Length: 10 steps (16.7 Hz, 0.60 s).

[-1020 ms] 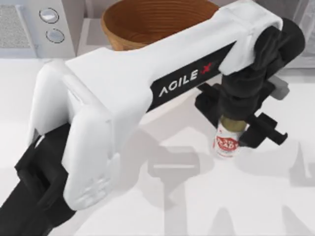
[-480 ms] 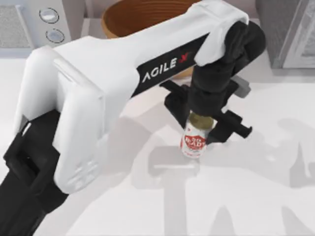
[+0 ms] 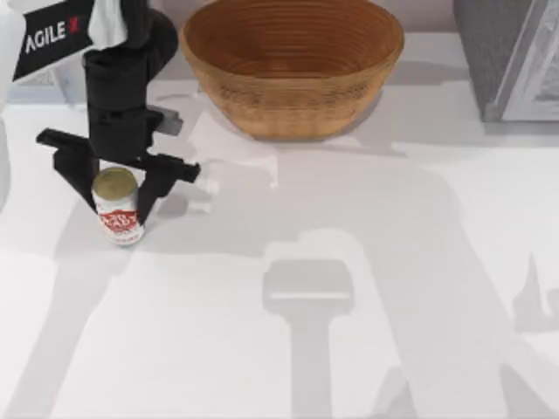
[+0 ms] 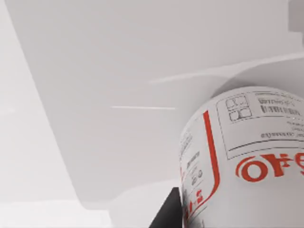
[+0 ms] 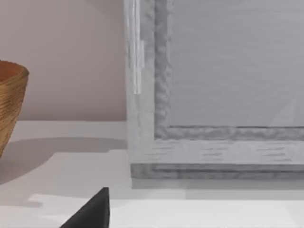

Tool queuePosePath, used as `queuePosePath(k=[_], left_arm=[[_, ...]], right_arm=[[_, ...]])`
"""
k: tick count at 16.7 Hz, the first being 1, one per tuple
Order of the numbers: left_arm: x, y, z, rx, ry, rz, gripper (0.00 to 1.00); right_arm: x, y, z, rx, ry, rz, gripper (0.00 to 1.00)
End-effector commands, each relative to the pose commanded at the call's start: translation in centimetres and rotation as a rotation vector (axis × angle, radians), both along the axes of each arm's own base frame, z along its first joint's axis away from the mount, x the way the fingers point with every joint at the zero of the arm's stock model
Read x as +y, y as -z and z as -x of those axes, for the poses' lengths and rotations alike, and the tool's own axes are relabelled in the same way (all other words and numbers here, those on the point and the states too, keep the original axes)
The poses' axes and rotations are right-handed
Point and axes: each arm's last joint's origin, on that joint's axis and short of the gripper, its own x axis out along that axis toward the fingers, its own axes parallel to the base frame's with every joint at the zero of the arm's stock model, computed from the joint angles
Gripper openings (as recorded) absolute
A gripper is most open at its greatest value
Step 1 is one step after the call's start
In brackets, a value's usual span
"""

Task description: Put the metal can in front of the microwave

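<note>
Two black fingers of the left pincer flank the can in the top view, one on each side of its gold lid, gripping it at about 9 o'clock on the table. Whether the can's base touches the table or hangs just above it I cannot tell. At 12 o'clock sits a wicker bowl, well apart from the can. A darker grey appliance stands at 1 to 2 o'clock, at the far right corner. The left arm, white with a black label, enters at 10 to 11 o'clock

From the left wrist view, the can looms close, its white label showing red lettering and a small barcode. A black finger lies against the can's side. Pale grey surfaces lie behind it; what they are I cannot tell

From the right wrist view, the grey appliance stands close on the white table, with the bowl's rim beside it, apart. A black fingertip of the right pincer shows; whether that pincer is open or closed I cannot tell
</note>
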Motion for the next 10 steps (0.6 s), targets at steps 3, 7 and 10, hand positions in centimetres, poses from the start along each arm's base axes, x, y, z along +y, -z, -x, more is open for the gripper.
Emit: queuePosePath(k=[3,7,10], left_arm=[[10.6,-1.6,-1.0,-0.067,-0.142,0.043,0.0],[21.5,-4.4,0.0,-0.22,-0.233,0.103,0.0],[26.2,-6.1,1.1,-0.323,-0.239,0.128,0.0]], right_arm=[[0.0,0.0,0.0,0.0,0.0,0.0,1.0],[0.0,0.0,0.0,0.0,0.0,0.0,1.0],[0.0,0.0,0.0,0.0,0.0,0.0,1.0]])
